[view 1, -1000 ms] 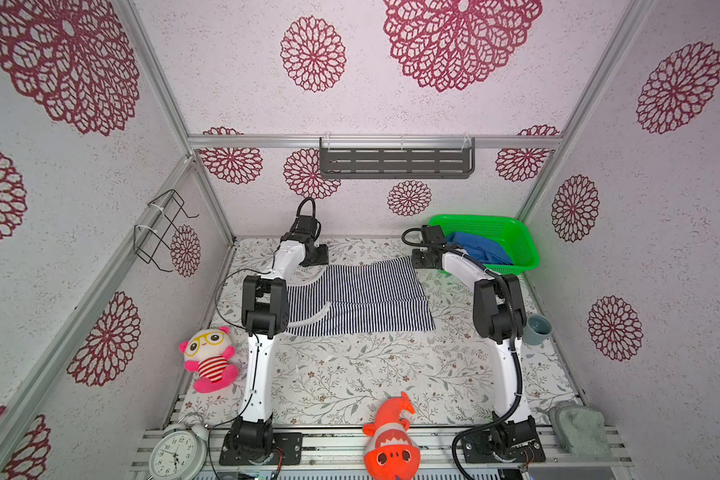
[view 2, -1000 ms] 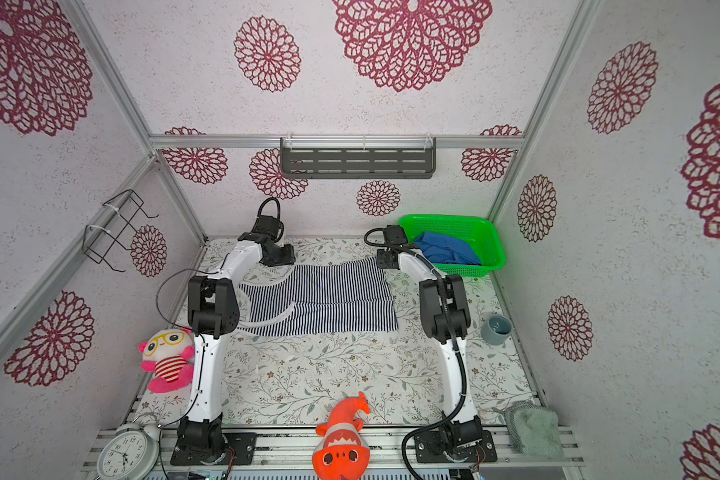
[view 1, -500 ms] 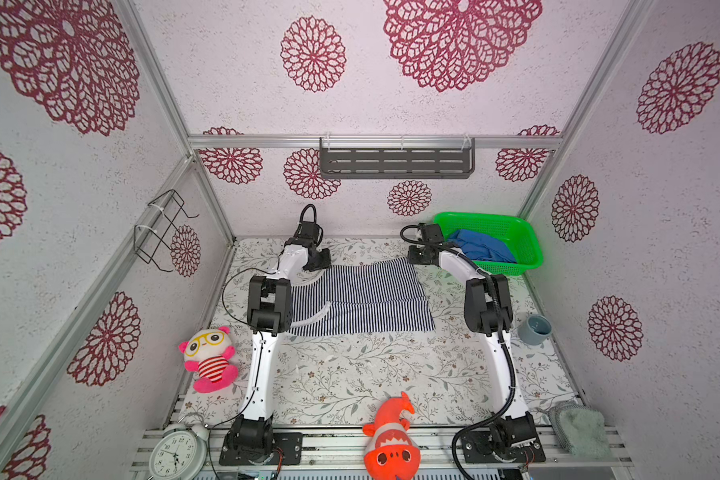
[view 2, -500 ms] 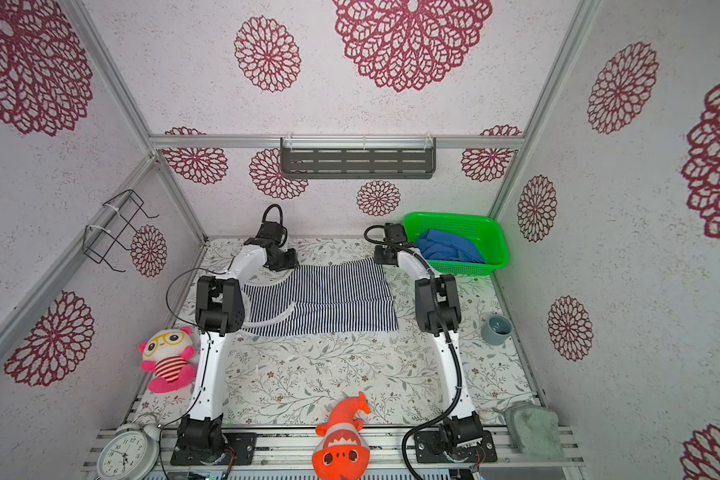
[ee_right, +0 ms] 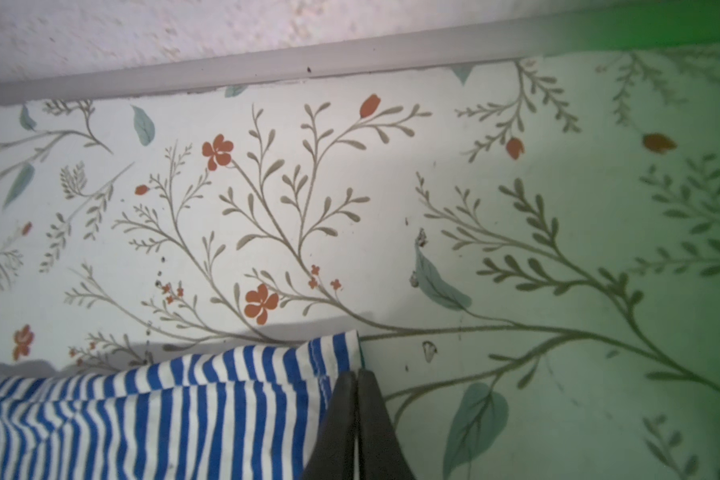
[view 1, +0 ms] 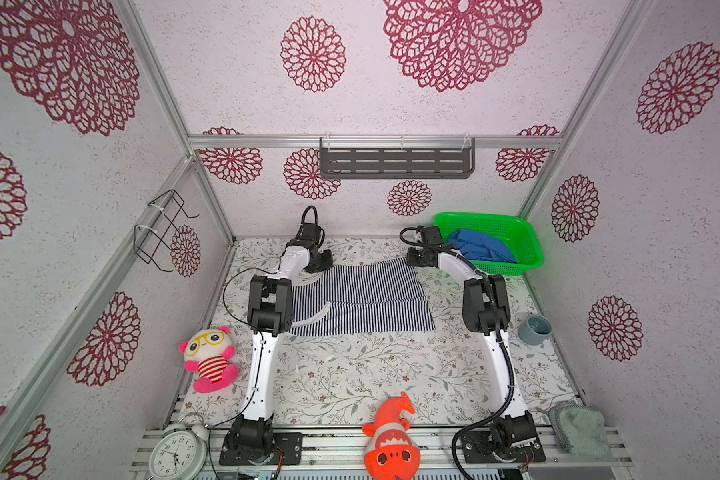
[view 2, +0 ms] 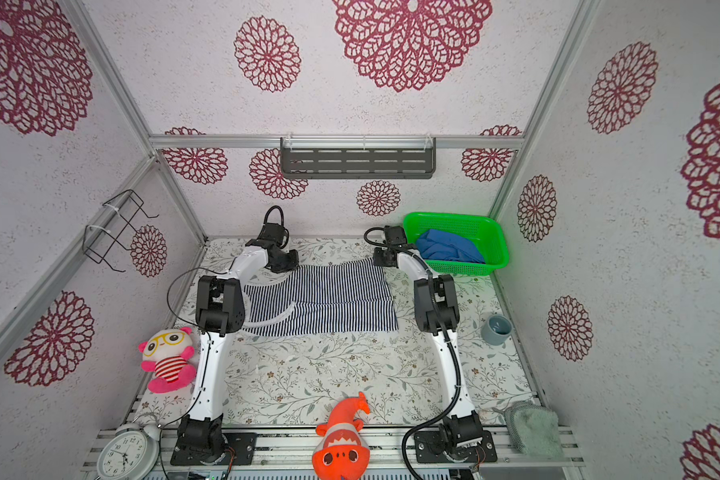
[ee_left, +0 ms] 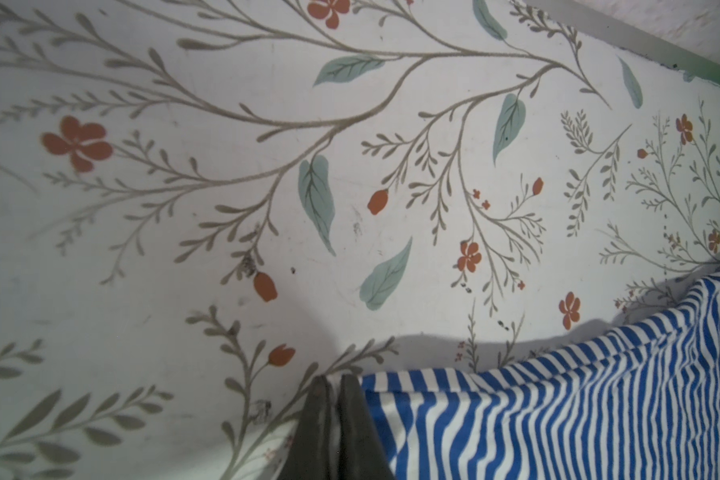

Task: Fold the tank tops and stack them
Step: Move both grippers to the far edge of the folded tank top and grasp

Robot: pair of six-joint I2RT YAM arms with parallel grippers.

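Striped tank top (view 1: 362, 299): navy-and-white, spread flat on the floral table (view 1: 371, 374), centre toward 12 o'clock in both top views. Straps and armholes lie at its 9 o'clock end, partly hidden under the left arm's elbow. The straight hem lies at its 3 o'clock end.

Left gripper (view 1: 321, 264): at the garment's 11 o'clock corner. In the left wrist view its fingers (ee_left: 352, 415) are pressed together on the cloth's corner (ee_left: 578, 407). The edge next to them stands off the table and casts a shadow.

Right gripper (view 1: 412, 259): at the garment's 1 o'clock corner, just beside the basket. In the right wrist view its fingers (ee_right: 371, 415) are pinched together on the stitched corner of the striped cloth (ee_right: 163, 415). That corner is raised, with shadow beneath.

Blue tank top (view 1: 479, 249): plain royal blue, bunched and unfolded inside the green basket (view 1: 524, 237) at 1 o'clock on the table, against the back wall.

Other items, top view:
- Pink-and-white plush doll (view 1: 208, 359) with yellow glasses, 8 o'clock, beside the left arm.
- Alarm clock (view 1: 177, 455), 7 o'clock, on the front rail.
- Clownfish plush (view 1: 387, 436), 6 o'clock, at the front edge.
- Grey cup (view 1: 535, 329), 3 o'clock, upright, near the right arm's elbow.
- Grey-green towel (view 1: 578, 428), 5 o'clock, crumpled.
- Grey slotted shelf (view 1: 395, 163), back wall, 12 o'clock.
- Wire rack (view 1: 163, 232), side wall, 10 o'clock.
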